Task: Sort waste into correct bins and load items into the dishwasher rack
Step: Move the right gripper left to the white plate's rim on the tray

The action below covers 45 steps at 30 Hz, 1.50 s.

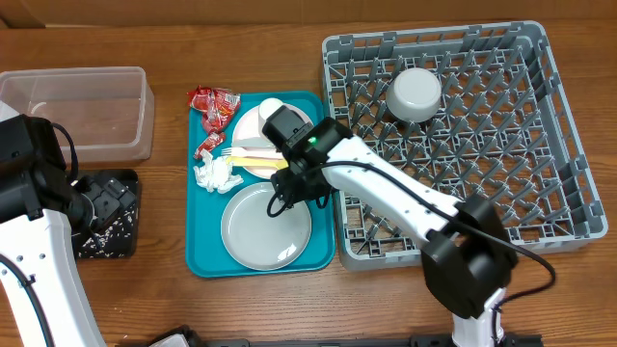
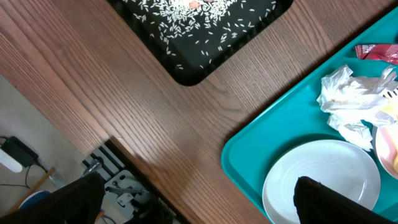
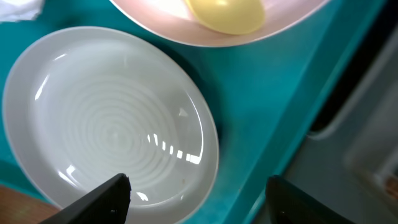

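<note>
The dishwasher rack [image 1: 569, 145] stands at the right with a small grey bowl [image 1: 415, 92] in it. The round grey plate [image 1: 260, 231] lies on the near half of the teal tray [image 1: 205, 217]. Its right rim sits under the spread, empty fingers of the right gripper [image 3: 196, 186]. The gripper should likely settle squarely over that rim before pinching, keeping clear of the pinkish plate [image 1: 249, 130]. The left gripper [image 2: 199, 199] hangs spread and empty.

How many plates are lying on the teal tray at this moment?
2. The round grey plate lies on the teal plastic tray, at the end nearer the robot; the pale pinkish-white plate lies at the far end, partly under the right arm, which may hide more.
</note>
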{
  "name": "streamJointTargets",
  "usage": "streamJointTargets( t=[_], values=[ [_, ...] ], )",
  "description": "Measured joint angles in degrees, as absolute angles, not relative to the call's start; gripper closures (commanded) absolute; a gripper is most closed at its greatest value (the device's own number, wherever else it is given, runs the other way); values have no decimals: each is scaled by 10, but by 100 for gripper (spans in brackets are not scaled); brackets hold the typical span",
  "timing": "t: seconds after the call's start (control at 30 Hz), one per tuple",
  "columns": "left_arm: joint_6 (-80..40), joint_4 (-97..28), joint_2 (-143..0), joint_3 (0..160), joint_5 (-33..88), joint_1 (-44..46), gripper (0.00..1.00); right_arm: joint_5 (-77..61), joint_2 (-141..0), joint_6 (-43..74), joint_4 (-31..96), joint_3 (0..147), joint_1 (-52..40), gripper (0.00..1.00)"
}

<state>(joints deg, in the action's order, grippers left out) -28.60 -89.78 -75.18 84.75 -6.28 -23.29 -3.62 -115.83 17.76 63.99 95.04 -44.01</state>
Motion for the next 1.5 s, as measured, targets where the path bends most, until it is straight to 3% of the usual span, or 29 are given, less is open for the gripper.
streamJointTargets(
  t=[0.7, 0.97, 1.3, 1.5],
  values=[
    [-286, -898, -752, 848, -63, -233, 0, -36, -1205, 178, 543, 883, -444, 36],
    [-286, -898, -752, 848, -63, -233, 0, -36, -1205, 177, 527, 877, -444, 64],
    [-286, -898, -752, 848, -63, -233, 0, -46, -1205, 180, 516, 877, -444, 66],
    [-286, -898, -752, 848, -63, -233, 0, -46, -1205, 177, 513, 877, -444, 96]
  ],
)
